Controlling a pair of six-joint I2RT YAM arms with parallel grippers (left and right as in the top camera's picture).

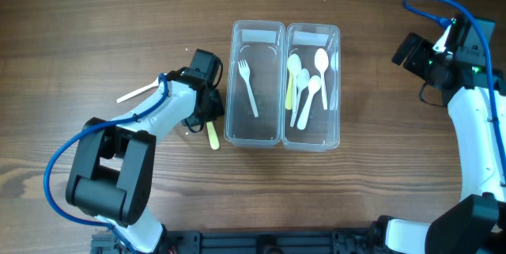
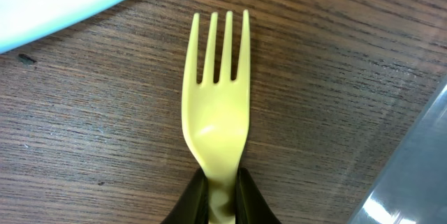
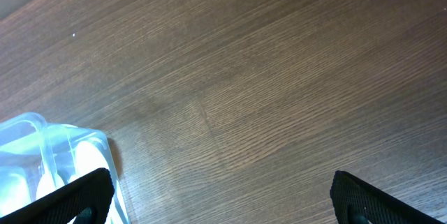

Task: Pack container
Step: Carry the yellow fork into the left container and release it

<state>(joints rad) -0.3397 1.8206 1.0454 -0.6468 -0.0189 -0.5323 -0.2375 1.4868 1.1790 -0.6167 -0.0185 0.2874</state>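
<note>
The left gripper is closed on the yellow fork, pinching the neck just under the head. In the wrist view the tines point to 12 o'clock and the fork looks flat on the table. From overhead the fork lies close beside the container, at about its 8 o'clock. The container sits mid-table with its long sides running 12 to 6. Its left tub holds a white fork, and its right tub holds white spoons. The right gripper stands wide open and holds nothing, parked at about 2 o'clock of the container.

The step in hand looks like lifting this fork into a tub, most likely the left one with the other fork.
- **Lift:** rise straight up first, since the grip is narrow and near one end, so the free end may swing.
- **Clearance:** bring the whole fork above the rim before moving toward 3 o'clock, because the wall is close.
- **Alignment:** turn the fork to the tub's 12-to-6 line so it drops in flat beside the white fork.
- **Release:** let go low inside the tub, as a drop from height could bounce light plastic out
</note>
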